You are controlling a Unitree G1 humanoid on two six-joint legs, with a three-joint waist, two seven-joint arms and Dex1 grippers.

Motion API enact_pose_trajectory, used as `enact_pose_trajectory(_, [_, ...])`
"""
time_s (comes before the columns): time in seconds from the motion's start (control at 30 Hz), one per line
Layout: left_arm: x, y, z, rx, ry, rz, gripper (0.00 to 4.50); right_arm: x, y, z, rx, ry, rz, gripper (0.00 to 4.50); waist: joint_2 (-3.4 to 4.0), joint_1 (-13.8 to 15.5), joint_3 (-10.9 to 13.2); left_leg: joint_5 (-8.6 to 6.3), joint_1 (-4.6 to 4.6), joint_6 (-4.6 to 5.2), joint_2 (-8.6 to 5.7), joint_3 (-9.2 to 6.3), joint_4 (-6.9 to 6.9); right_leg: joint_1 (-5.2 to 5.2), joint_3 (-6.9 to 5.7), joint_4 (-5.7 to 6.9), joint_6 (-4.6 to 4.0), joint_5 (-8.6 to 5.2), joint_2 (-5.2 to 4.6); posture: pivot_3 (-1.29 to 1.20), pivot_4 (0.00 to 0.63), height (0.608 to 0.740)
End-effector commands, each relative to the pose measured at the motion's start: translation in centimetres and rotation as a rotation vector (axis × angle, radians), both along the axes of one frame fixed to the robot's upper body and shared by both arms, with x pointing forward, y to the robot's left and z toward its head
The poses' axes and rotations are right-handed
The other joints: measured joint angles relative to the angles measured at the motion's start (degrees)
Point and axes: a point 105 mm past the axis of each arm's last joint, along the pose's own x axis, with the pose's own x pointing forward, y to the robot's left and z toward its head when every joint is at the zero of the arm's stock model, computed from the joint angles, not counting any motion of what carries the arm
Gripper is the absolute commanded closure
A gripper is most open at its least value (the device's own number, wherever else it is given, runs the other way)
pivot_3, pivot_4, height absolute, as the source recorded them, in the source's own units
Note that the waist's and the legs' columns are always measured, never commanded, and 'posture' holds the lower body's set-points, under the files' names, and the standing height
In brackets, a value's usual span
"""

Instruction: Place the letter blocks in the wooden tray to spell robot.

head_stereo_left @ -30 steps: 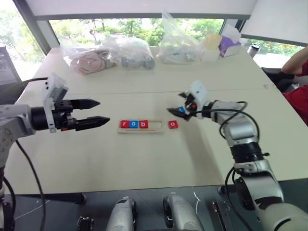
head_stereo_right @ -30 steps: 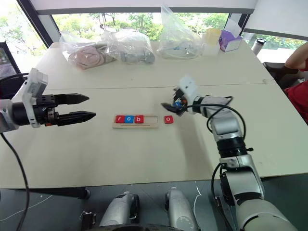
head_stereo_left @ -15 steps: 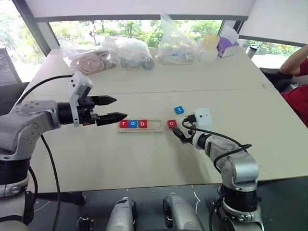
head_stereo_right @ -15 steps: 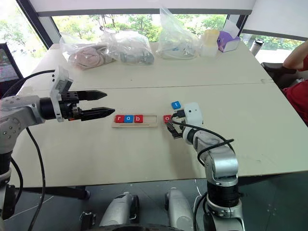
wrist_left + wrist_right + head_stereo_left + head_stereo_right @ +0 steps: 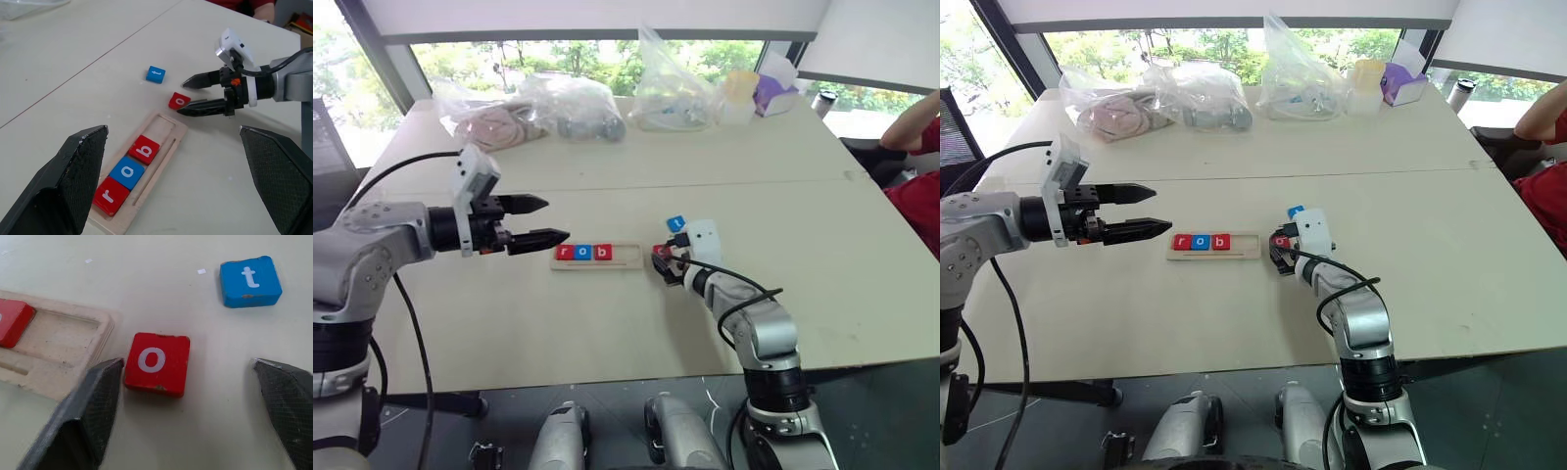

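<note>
- While the long pale wooden tray (image 5: 161, 147) holds the red r, blue o and red b tiles, the red square o tile (image 5: 157, 363) lies just beside its empty end, with the blue t tile (image 5: 250, 280) near.
- Right gripper (image 5: 188, 396) straddles the red o tile, fingers apart, not clamping.
- Left gripper (image 5: 543, 220) hovers beside the tray, spread wide, empty.

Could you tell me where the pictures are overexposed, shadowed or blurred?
Left eye view: the windows behind the plastic bags glare brightly. Right wrist view: the red o block is sharp, and the near fingers are soft. Left wrist view: the fingers are dark and large.
</note>
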Motion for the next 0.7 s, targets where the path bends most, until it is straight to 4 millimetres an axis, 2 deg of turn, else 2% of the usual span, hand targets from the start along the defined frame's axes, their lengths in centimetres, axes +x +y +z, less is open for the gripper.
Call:
enact_pose_trajectory(0.03, [-0.1, 0.0, 0.5, 0.014, -0.04, -0.007, 0.0, -0.3, 0.4, -1.7, -0.026, 0.047, 0.005, 2.32, -0.01, 0.0, 0.0, 0.0, 0.01, 0.0, 0.0, 0.0, 0.0, 0.01, 0.0, 0.0, 0.0, 0.0, 0.0, 0.0, 0.15, 0.74])
enact_pose_trajectory(0.1, [-0.1, 0.0, 0.4, 0.015, -0.039, -0.007, 0.0, -0.3, 0.3, -1.5, -0.034, 0.035, -0.001, 3.29, -0.02, 0.0, 0.0, 0.0, 0.02, 0.0, 0.01, -0.03, 0.0, 0.03, 0.0, 0.0, 0.0, 0.0, 0.01, 0.0, 0.15, 0.74])
enact_pose_trajectory(0.13, [-0.1, 0.0, 0.3, 0.014, -0.038, -0.007, 0.0, -0.3, 0.1, -1.3, -0.04, 0.024, -0.004, 3.34, -0.02, 0.0, 0.0, 0.0, 0.03, 0.0, 0.02, -0.03, 0.0, 0.04, 0.0, 0.0, 0.0, 0.0, 0.01, 0.0, 0.15, 0.74])
enact_pose_trajectory(0.27, [-0.1, -0.2, 0.0, 0.02, -0.03, -0.022, 0.0, -0.8, -1.3, 0.4, -0.056, -0.05, -0.018, 3.34, -0.02, 0.2, 0.0, 0.0, 0.02, 0.0, 0.02, -0.02, 0.0, 0.04, 0.0, 0.0, 0.0, 0.0, 0.0, 0.0, 0.15, 0.74])
enact_pose_trajectory(0.4, [-0.2, -0.7, -0.1, 0.033, -0.029, -0.064, 0.0, -3.5, -4.0, 2.3, -0.058, -0.053, -0.112, 3.34, -0.02, 0.7, 0.0, 0.0, -0.11, 0.0, 0.02, -0.07, -0.05, -0.03, -0.05, -0.05, 0.08, -0.04, -0.09, 0.0, 0.15, 0.74])
enact_pose_trajectory(0.53, [0.1, -1.1, -0.1, 0.038, -0.034, -0.088, 0.0, -6.5, -4.5, 1.7, -0.059, 0.046, -0.168, 3.34, -0.02, 0.5, 0.0, 0.0, -0.12, 0.0, 0.01, -0.06, -0.04, -0.04, -0.04, -0.08, 0.06, -0.05, -0.11, 0.0, 0.15, 0.74])
enact_pose_trajectory(0.7, [0.5, -1.6, -0.7, 0.048, -0.019, -0.115, 0.0, -7.0, -3.0, 2.1, -0.011, 0.082, -0.201, 3.34, -0.02, 0.1, 0.0, 0.01, -0.02, -0.02, 0.02, -0.06, -0.02, -0.04, -0.04, -0.04, -0.19, -0.06, 0.03, 0.0, 0.15, 0.74])
